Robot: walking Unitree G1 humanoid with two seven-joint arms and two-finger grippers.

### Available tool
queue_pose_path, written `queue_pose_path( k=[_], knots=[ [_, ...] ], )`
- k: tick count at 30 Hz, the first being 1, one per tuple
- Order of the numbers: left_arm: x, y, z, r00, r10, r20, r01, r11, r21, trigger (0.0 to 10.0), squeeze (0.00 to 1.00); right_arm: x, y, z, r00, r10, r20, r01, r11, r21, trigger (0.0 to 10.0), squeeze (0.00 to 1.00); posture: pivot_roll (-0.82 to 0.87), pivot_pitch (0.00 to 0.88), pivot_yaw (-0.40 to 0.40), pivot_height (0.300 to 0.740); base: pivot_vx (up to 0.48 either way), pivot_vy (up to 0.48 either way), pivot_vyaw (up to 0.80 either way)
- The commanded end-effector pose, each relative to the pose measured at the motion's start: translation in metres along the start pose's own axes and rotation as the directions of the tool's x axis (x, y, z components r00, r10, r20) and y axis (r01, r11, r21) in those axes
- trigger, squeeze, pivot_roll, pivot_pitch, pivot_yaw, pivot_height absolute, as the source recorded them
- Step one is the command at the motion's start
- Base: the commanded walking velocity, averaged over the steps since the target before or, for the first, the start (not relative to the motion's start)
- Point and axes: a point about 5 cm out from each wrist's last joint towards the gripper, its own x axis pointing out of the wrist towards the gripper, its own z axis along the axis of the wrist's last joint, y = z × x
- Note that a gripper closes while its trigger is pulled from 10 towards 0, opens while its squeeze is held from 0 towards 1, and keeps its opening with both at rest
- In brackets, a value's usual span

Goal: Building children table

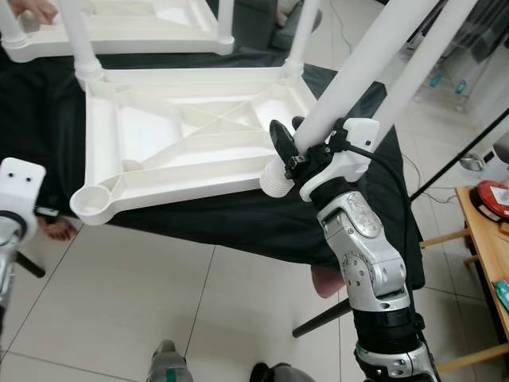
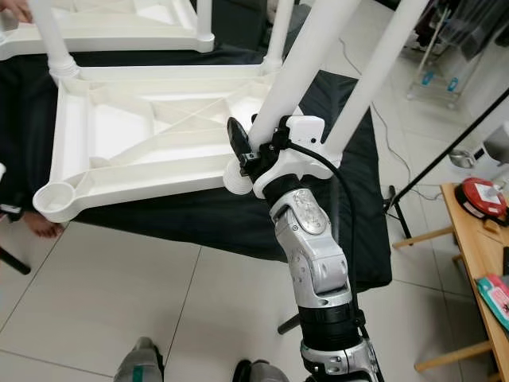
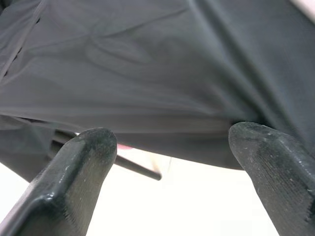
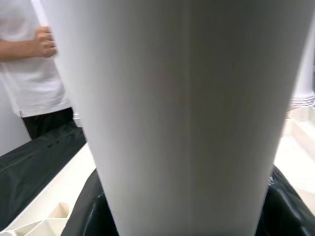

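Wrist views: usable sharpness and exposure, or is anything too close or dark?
Right wrist view: the white table leg sits so close that it is soft and featureless, evenly lit. Left wrist view: dim; the black cloth is underexposed, the left gripper fingertips sharp, the floor strip behind blown out. Eye views: sharp and evenly lit.

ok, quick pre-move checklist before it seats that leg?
1. Right gripper shut on the white leg near its threaded end: ok.
2. Threaded end at the near right corner of the upturned tabletop: ok; whether it is centred over a socket: cannot tell.
3. Leg tilted, not upright: not ok.
4. Near left socket without a leg: ok.
5. Left gripper open, by the black cloth, out of the way: ok.
6. Person's hand well away, at the other table: ok.
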Motion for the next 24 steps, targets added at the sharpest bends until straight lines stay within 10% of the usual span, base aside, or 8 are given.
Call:
queue_pose_path(
  k=[1, 8, 24],
  knots=[
    [0.000, -0.022, 0.023, 0.992, -0.093, 0.089, 0.094, 0.996, -0.001, 10.0, 0.00, -0.001, -0.001, 0.005, 1.000, -0.006, 0.029, 0.006, 1.000, -0.007, 10.0, 0.00, 0.22, 0.135, -0.086, 0.740, 0.000, 0.000, 0.00],
    [-0.012, -0.062, 0.059, 0.976, -0.162, 0.147, 0.157, 0.987, 0.046, 10.0, 0.00, -0.002, 0.000, 0.004, 1.000, -0.015, 0.025, 0.015, 1.000, -0.004, 10.0, 0.00, 0.22, 0.139, -0.070, 0.740, 0.000, 0.000, 0.00],
    [-0.014, -0.079, 0.048, 0.963, -0.263, 0.063, 0.246, 0.948, 0.202, 10.0, 0.00, -0.001, -0.002, 0.005, 0.999, -0.026, 0.031, 0.026, 1.000, -0.009, 10.0, 0.00, 0.21, 0.135, -0.067, 0.740, 0.000, 0.000, 0.00]
  ],
)
